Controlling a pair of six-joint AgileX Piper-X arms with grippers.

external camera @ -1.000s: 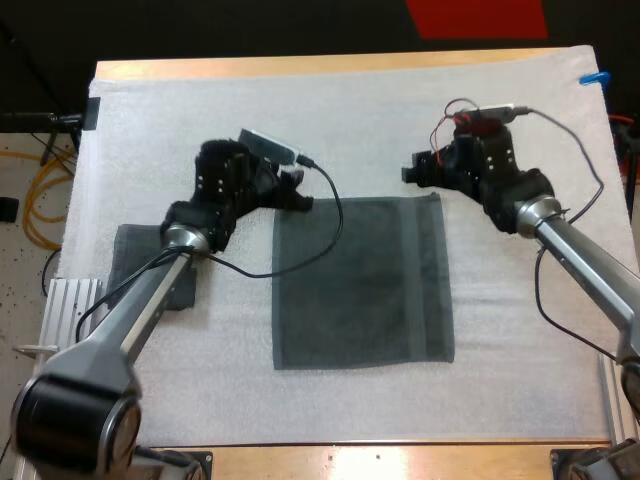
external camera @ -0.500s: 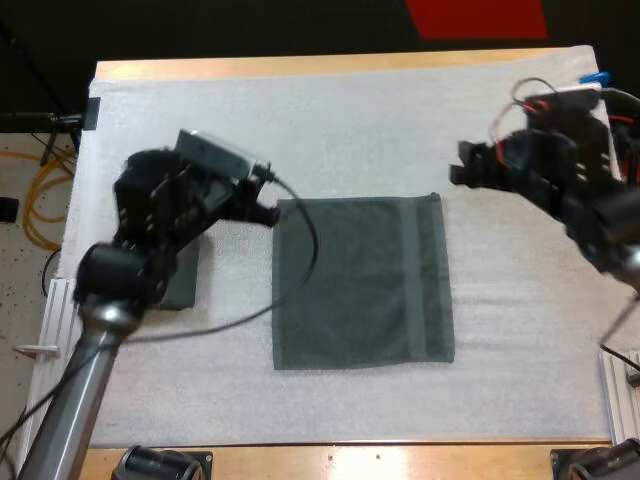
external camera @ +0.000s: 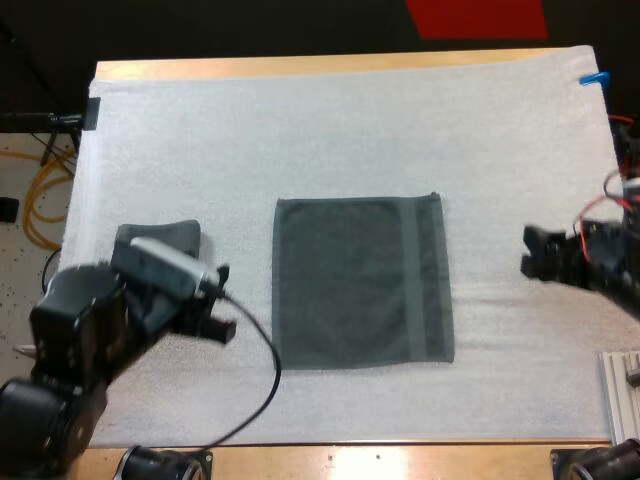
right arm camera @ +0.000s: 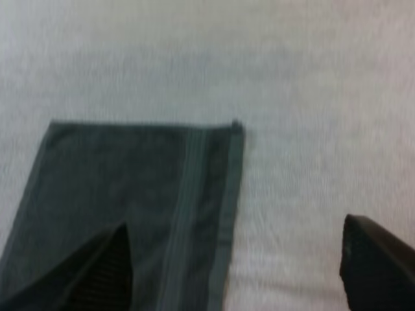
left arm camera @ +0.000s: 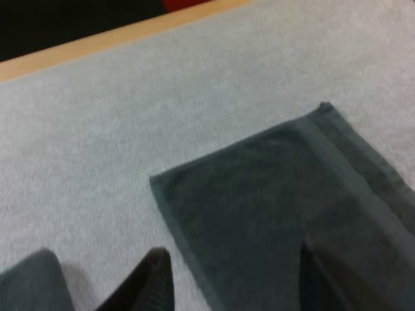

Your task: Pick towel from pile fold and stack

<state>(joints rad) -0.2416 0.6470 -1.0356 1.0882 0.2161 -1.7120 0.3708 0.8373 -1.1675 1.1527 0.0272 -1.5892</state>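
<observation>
I see the dark grey-green towel (external camera: 360,280) lying flat in the middle of the mat (external camera: 300,130), a smooth rectangle with a woven band along its right side. My left gripper (external camera: 215,322) and right gripper (external camera: 533,265) hang released, fingers apart, clear of it.

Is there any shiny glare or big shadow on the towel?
High view: the flat towel sits in even light on the white mat, no glare, no hard shadow. Left wrist view: the mat looks greyer. Right wrist view: soft, even light too.

towel (external camera: 360,280): matt nappy cloth | mat (external camera: 330,130): white nappy cloth | table (external camera: 300,66): smooth wood
</observation>
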